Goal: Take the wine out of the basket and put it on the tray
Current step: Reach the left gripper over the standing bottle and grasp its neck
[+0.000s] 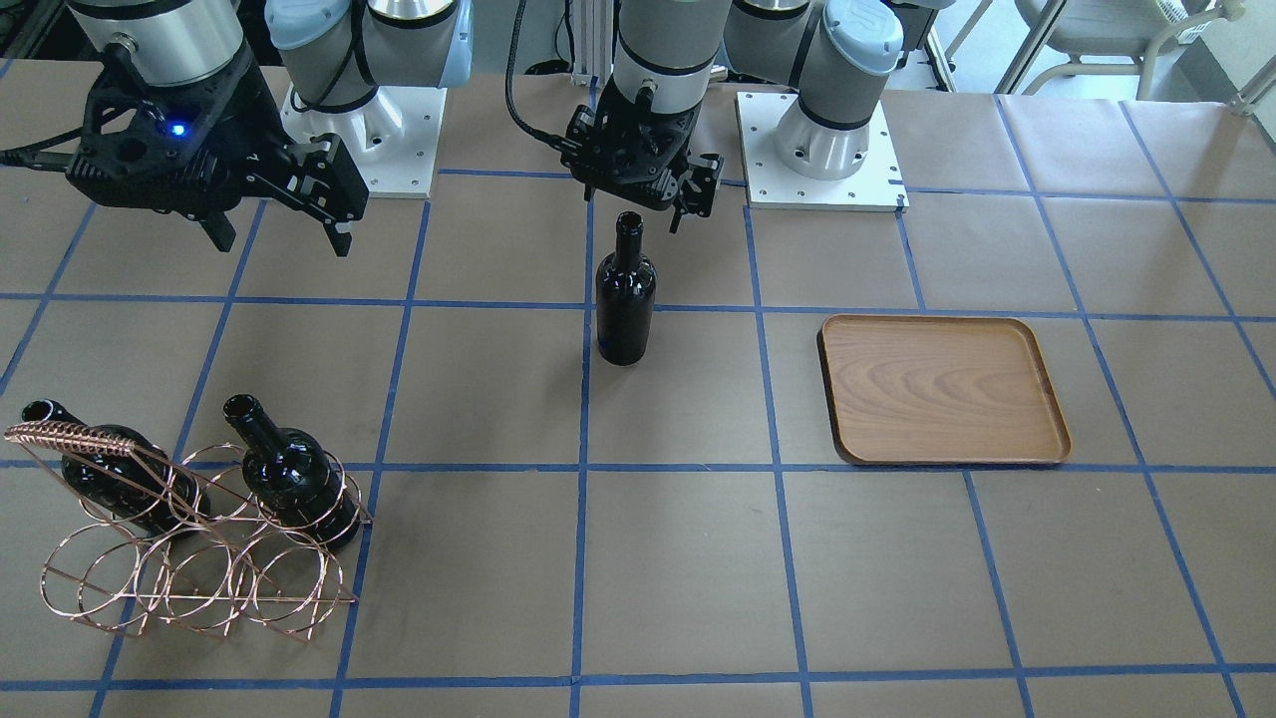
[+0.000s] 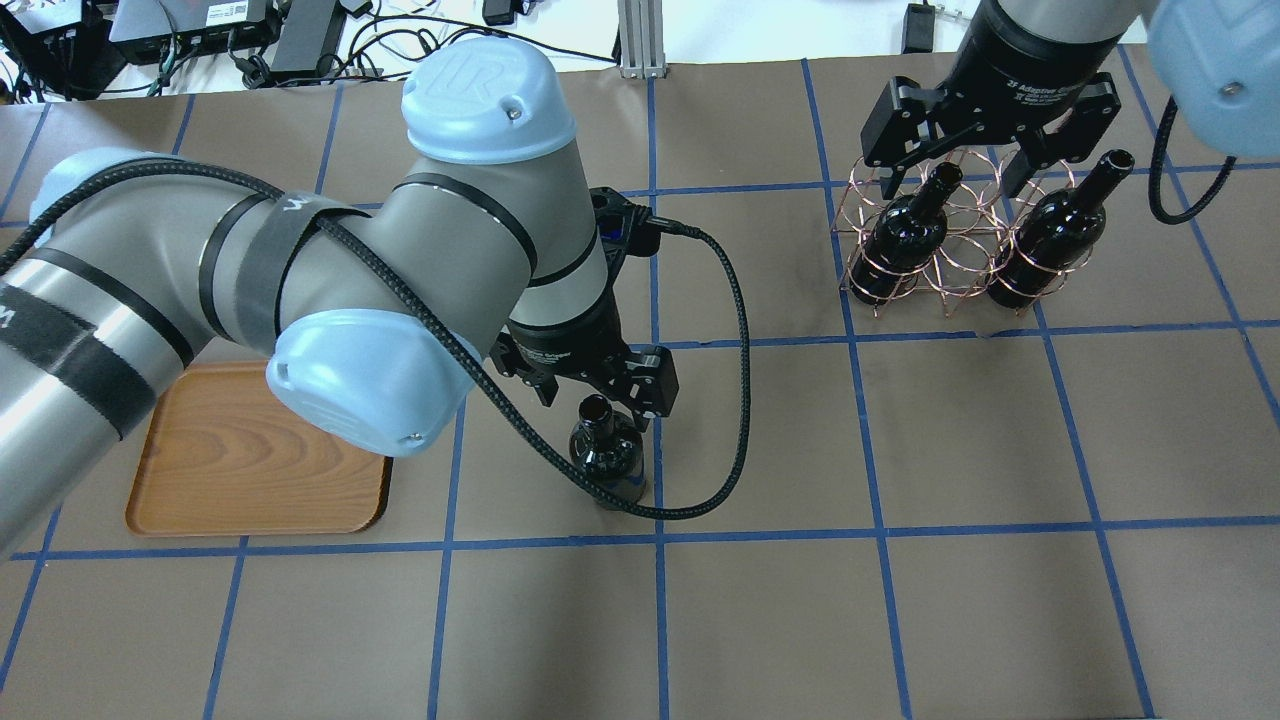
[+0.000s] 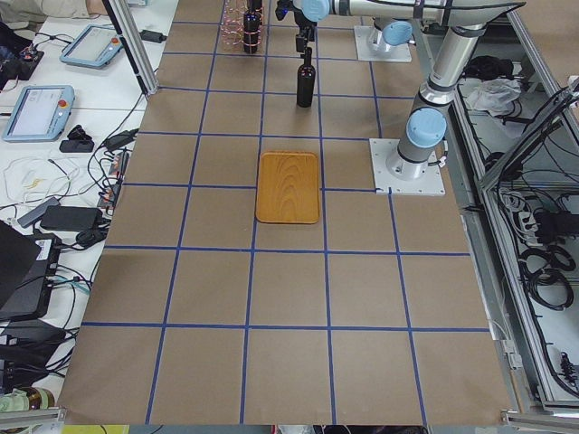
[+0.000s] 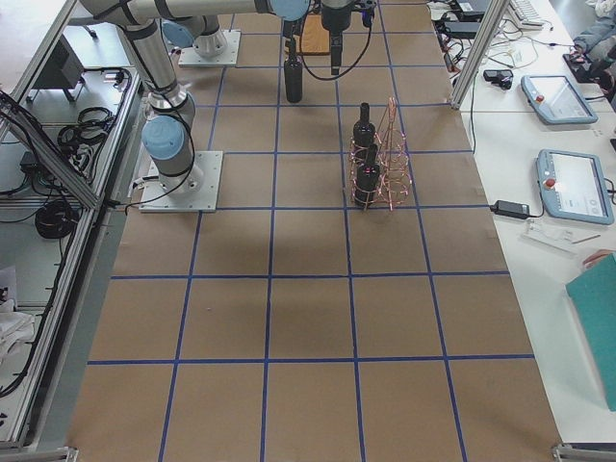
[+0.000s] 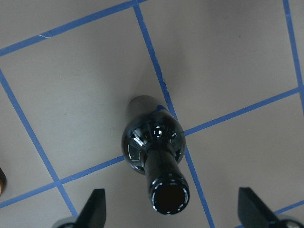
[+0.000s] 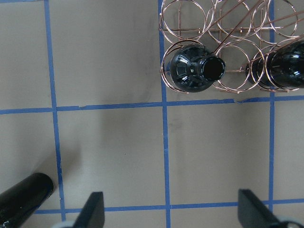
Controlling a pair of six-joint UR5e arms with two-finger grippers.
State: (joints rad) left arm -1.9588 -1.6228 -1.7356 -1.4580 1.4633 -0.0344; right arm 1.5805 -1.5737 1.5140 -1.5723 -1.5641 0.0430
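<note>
One black wine bottle (image 1: 625, 299) stands upright on the table near the middle; it also shows in the overhead view (image 2: 607, 455). My left gripper (image 2: 597, 395) is open just above it. In the left wrist view the bottle's mouth (image 5: 168, 197) sits between the spread fingertips (image 5: 97, 206) without touching them. Two more bottles (image 2: 905, 235) (image 2: 1050, 235) lean in the copper wire basket (image 1: 60, 437). My right gripper (image 2: 957, 165) is open and empty above the basket. The wooden tray (image 1: 942, 389) lies flat and empty to my left of the standing bottle.
The table is brown paper with blue tape grid lines. Both arm bases (image 1: 817, 150) (image 1: 364, 140) stand on white plates at the robot's edge. The left arm's black cable (image 2: 740, 330) loops beside the standing bottle. Tablets and cables lie on side benches (image 3: 54, 99).
</note>
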